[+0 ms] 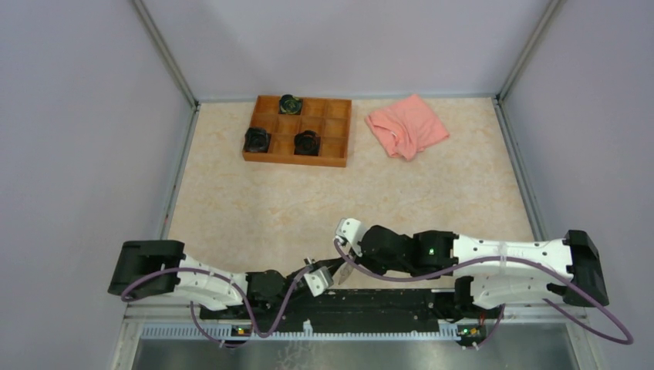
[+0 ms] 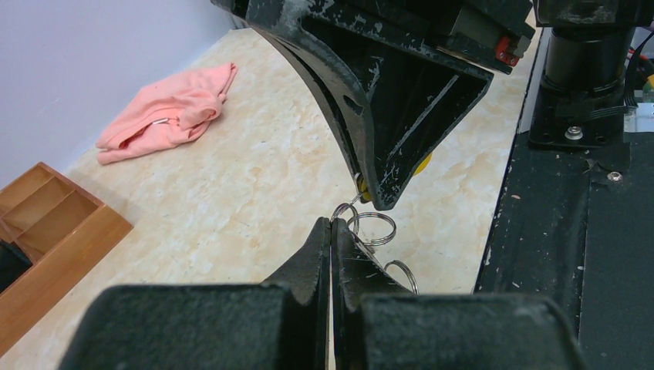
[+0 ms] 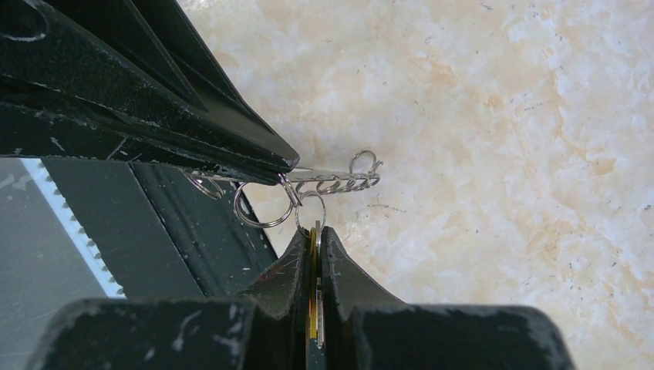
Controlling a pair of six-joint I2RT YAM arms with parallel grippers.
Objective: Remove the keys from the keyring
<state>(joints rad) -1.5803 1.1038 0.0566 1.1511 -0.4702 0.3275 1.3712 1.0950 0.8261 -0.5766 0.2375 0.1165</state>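
Right wrist: key (image 3: pixel 313 308) mostly hidden inside pinched right claw (image 3: pixel 315 233).

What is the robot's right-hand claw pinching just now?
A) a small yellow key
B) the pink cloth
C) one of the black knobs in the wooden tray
A: in the right wrist view, the right gripper is shut on a yellow key, just below the wire keyring.

no readable text, no labels, brands, numbers or signs in any of the views
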